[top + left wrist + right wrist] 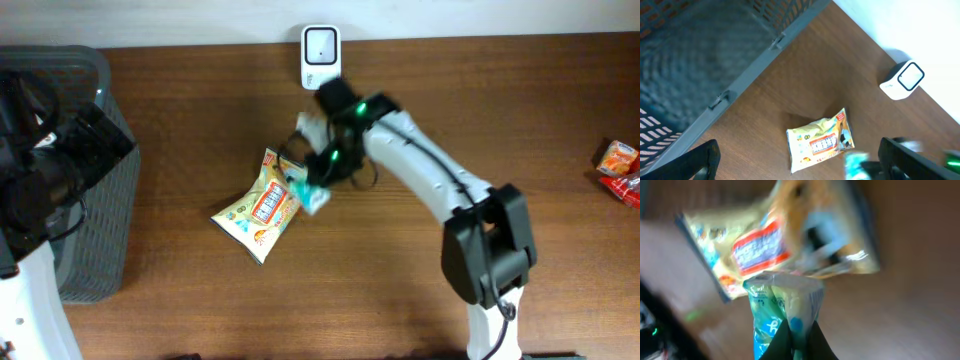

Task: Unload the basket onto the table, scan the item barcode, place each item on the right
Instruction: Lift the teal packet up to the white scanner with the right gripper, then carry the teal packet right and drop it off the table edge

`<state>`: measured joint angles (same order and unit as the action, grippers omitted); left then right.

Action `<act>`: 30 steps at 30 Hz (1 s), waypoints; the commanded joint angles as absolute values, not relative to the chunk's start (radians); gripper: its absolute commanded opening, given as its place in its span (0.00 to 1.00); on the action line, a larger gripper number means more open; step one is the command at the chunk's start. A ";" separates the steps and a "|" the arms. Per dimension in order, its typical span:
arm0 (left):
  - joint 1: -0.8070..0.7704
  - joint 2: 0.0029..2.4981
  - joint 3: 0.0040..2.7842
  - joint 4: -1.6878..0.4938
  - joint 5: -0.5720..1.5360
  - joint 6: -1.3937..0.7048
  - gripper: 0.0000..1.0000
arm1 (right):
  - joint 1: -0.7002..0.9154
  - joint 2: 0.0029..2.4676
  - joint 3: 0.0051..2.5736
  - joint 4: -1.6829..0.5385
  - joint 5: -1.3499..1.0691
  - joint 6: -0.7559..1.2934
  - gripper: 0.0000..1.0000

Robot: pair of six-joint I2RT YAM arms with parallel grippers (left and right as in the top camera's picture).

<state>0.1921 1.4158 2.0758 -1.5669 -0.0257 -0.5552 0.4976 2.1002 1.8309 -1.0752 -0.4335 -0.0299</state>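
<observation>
Pinching a teal-and-white packet [771, 305] between tightly closed fingers, the right gripper [796, 339] holds it right by a yellow snack bag [262, 207] on the wooden table [520, 110], the white scanner [321, 55] farther back, while the left gripper [799, 165] gapes wide near a grey basket [95, 70].

Nothing written could be read. The snack bag [262, 208] carried a red panel with pale lettering, too blurred to make out in any view. The teal packet [765, 317], just beside the snack bag, bore a small white mark, equally illegible.
</observation>
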 commanded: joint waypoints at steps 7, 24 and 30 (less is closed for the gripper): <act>0.195 1.414 2.075 -1.566 -0.022 -0.564 0.99 | 0.451 2.077 2.080 -0.745 0.091 -0.185 0.04; 0.195 1.414 2.075 -1.566 -0.022 -0.564 0.99 | 0.436 2.486 2.078 0.151 0.290 -0.770 0.04; 0.195 1.414 2.075 -1.566 -0.022 -0.564 0.99 | 0.429 2.508 2.078 0.158 0.293 -0.768 0.04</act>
<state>0.1921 1.4158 2.0758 -1.5673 -0.0257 -0.5549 0.4389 2.5221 2.0735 0.1474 0.2722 -0.7422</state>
